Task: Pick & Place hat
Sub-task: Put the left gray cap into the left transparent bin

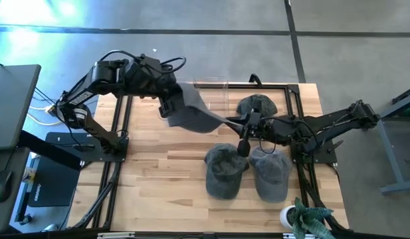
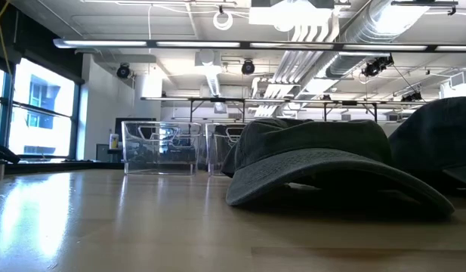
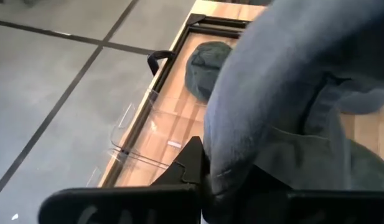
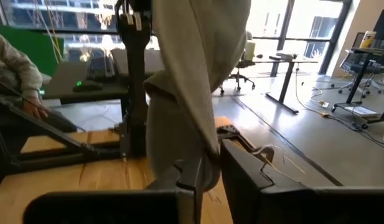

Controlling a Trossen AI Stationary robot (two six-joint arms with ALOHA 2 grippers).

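Observation:
A grey hat (image 1: 195,113) hangs above the table's far middle, stretched between my two grippers. My left gripper (image 1: 170,106) is shut on its left end, and the cloth covers much of the left wrist view (image 3: 291,93). My right gripper (image 1: 239,125) reaches in from the right and meets the hat's narrow right end. In the right wrist view the hat (image 4: 192,93) drops down between that gripper's fingers (image 4: 210,180). The held hat is out of the low view. My left gripper pinches the hat's left end (image 3: 226,168) between its fingers, slanting down from the table's far left. One finger (image 3: 192,165) shows beside the cloth; the hat hides the other. The hat is lifted clear of the table. My right gripper has the hat's narrow right end (image 1: 229,121) between its two fingers (image 4: 241,171), coming level from the table's right. The lower edge of the cloth (image 4: 179,165) reaches down to the fingers. The hat stands above them, off the table.
Three more grey hats lie on the table: one at the far right (image 1: 256,106) and two near the front (image 1: 224,171) (image 1: 270,174). A clear bin (image 1: 211,86) stands at the far edge. A person (image 4: 14,68) sits beyond the table's left side.

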